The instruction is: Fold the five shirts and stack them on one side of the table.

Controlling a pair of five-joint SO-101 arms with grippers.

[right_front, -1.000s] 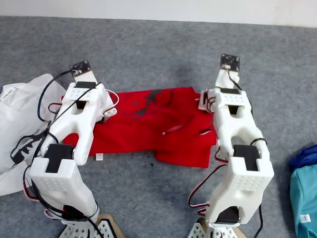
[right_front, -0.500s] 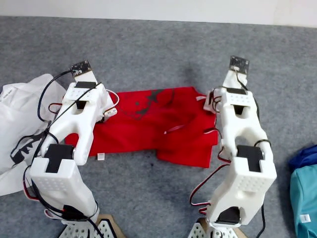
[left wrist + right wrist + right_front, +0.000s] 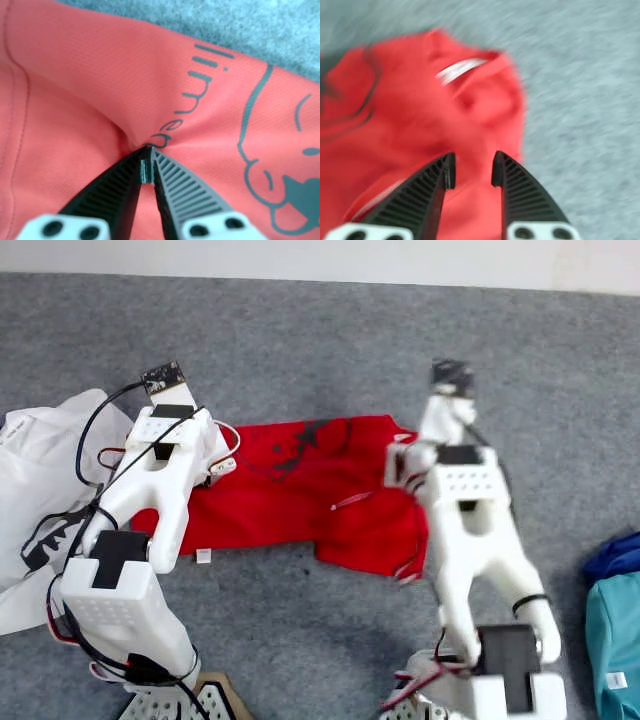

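A red shirt (image 3: pixel 290 490) with a dark cartoon print lies spread and part folded on the grey table (image 3: pixel 300 340). My left arm (image 3: pixel 165 470) stands over the shirt's left part. Its gripper (image 3: pixel 146 162) is shut on a pinched ridge of red cloth (image 3: pixel 100 75) beside the printed letters. My right arm (image 3: pixel 460 500) stands over the shirt's right part. Its gripper (image 3: pixel 472 170) is open, hanging a little above the red fabric (image 3: pixel 410 115) near the collar with its white label (image 3: pixel 460 69); nothing is between its fingers.
A crumpled white shirt (image 3: pixel 40 470) lies at the table's left edge, next to the left arm. A dark blue shirt (image 3: pixel 612 555) and a teal shirt (image 3: pixel 615 640) lie at the right edge. Bare grey table stretches behind the red shirt.
The right arm has swung left, from the red shirt's right edge to above its right part. The left arm has not moved and keeps its hold.
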